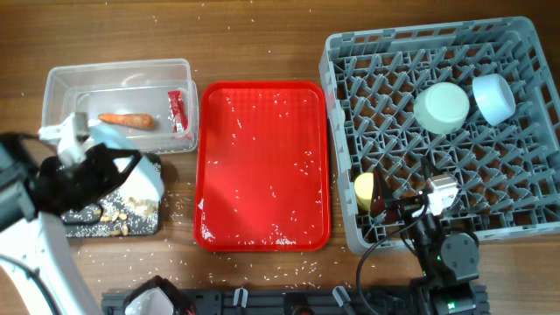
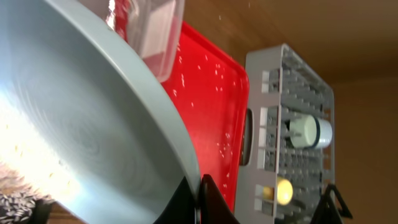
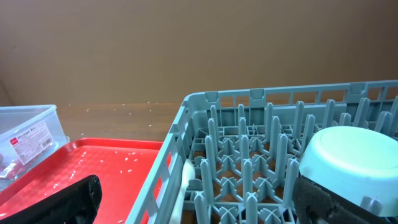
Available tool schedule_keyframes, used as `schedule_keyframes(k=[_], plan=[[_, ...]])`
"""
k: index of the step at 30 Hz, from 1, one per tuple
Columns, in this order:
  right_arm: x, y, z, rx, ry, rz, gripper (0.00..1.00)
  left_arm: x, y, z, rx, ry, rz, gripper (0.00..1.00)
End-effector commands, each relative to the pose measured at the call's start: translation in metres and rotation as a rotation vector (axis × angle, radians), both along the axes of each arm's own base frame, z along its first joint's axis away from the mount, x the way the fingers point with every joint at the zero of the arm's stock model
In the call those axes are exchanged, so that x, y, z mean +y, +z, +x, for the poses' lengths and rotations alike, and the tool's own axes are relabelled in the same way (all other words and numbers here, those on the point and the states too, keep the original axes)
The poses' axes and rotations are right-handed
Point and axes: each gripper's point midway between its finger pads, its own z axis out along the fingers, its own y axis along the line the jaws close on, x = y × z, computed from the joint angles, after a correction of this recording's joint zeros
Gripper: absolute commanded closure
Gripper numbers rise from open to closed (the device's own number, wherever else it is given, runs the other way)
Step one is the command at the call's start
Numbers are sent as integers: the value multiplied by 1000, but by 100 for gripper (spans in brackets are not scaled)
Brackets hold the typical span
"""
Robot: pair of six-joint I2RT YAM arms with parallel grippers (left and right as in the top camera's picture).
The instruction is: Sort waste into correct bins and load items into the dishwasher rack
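My left gripper (image 1: 92, 171) is shut on the rim of the light blue plate (image 2: 81, 124) and holds it tilted over the black tray (image 1: 105, 220), which holds brown scraps and rice. The clear tub (image 1: 61, 87) holds the carrot (image 1: 127, 120) and the red wrapper (image 1: 178, 111). The grey rack (image 1: 516, 219) holds the pale green bowl (image 1: 442, 107), the light blue bowl (image 1: 494, 96), the yellow cup (image 1: 364, 191) and a white spoon (image 3: 185, 180) by its left wall. My right gripper (image 1: 391, 206) is open and empty over the rack's front left corner.
The flat red serving tray (image 1: 262, 166) lies between the bins and the rack, strewn with rice grains. Loose grains also dot the wooden table around it. The tissue ball is not in view.
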Motion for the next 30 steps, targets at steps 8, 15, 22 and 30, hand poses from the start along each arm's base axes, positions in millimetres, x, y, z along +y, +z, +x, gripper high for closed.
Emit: schedule_keyframes(k=[8,15,22,30], plan=[[1,2,-1,-4,8,16,0,3,44,-25,-297,-26,13,96],[1,2,-1,-5,8,16,0,29,16,-33,-471,71,-36,96],[1,2,-1,-4,8,15,0,-14,50,-32,-614,-64,-147,96],[1,2,-1,-4,8,15,0,-93,70,-13,-728,-542,-312,96]])
